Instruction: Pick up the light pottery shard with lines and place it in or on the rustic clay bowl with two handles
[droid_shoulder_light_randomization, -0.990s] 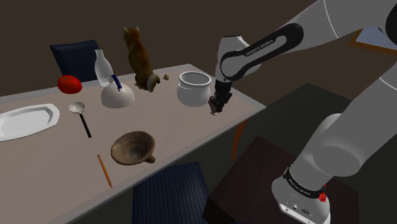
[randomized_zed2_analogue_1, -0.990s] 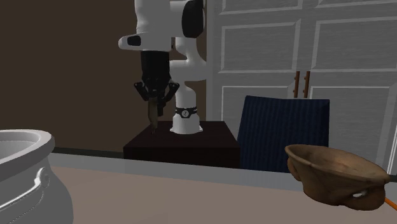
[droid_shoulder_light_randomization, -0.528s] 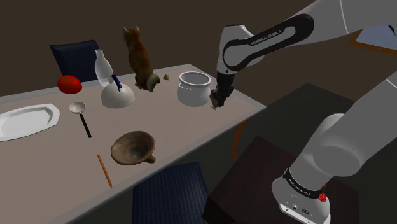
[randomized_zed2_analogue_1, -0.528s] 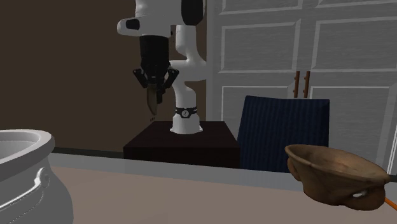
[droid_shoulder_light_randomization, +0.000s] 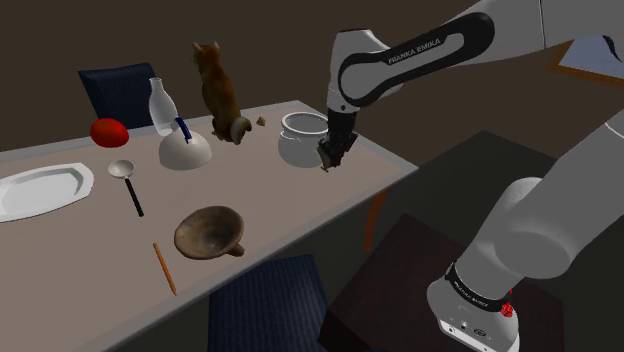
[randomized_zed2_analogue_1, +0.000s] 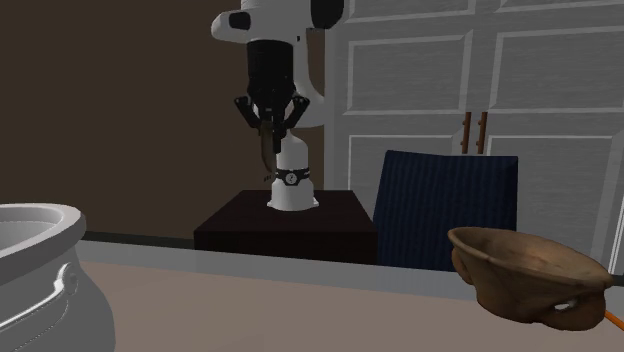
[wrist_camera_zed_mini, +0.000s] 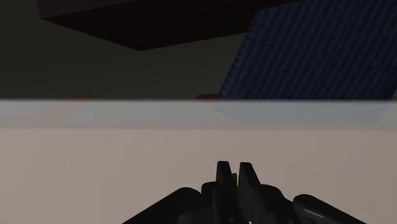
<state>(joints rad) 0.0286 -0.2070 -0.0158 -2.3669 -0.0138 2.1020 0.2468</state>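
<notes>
Your claw (droid_shoulder_light_randomization: 333, 157) was pinched narrow on the thin shard (randomized_zed2_analogue_1: 264, 155), right of centre in the shoulder view, just beside the white pot (droid_shoulder_light_randomization: 303, 138). The brown bowl (droid_shoulder_light_randomization: 208, 232) sat lower left of centre. You should have carried high past the pot, then released low over the bowl's hollow.

The shard (randomized_zed2_analogue_1: 264, 152) sits partly hidden in the jaws — its lines too small to tell (white pot (randomized_zed2_analogue_1: 40, 265) cropped).

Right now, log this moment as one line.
claw: shut on shard | shard: held above table, beside white pot | brown bowl: empty, far from claw | placement: not yet done
</notes>
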